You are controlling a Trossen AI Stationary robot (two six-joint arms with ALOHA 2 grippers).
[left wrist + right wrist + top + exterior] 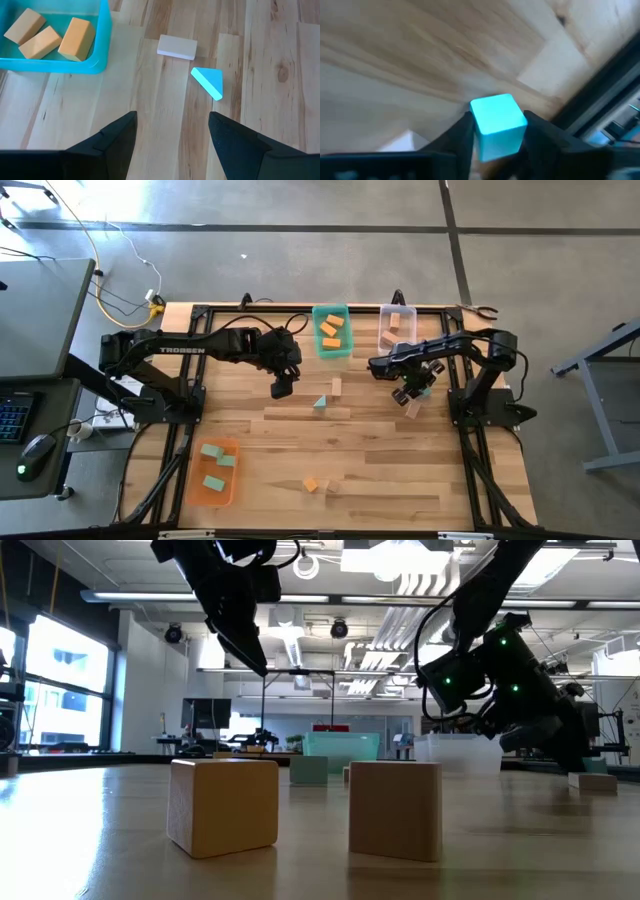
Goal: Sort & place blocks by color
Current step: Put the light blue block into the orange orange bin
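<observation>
**A:** Where's the right gripper [496, 131] and what is it doing?

**B:** Its fingers are closing on a teal cube [497, 124], still down on the wood near the table's right edge. In the overhead view the cube seems to be the small teal speck at the gripper's tip, though it is hard to make out there.

**A:** And the left gripper [172, 131]?

**B:** Spread wide with nothing between the fingers, hanging above the table [400, 470] just beside the teal bin [333, 345]. Ahead of it lie a teal wedge [209, 82] and a tan bar [177, 46], near each other but apart, both flat on the wood.

**A:** What's already in bins?

**B:** Orange blocks [76, 38] sit in the teal bin, teal blocks [212, 466] in the orange bin [192, 490], and tan pieces in the clear bin [398, 311]. Two more blocks [316, 485] rest loose near the front edge.
</observation>
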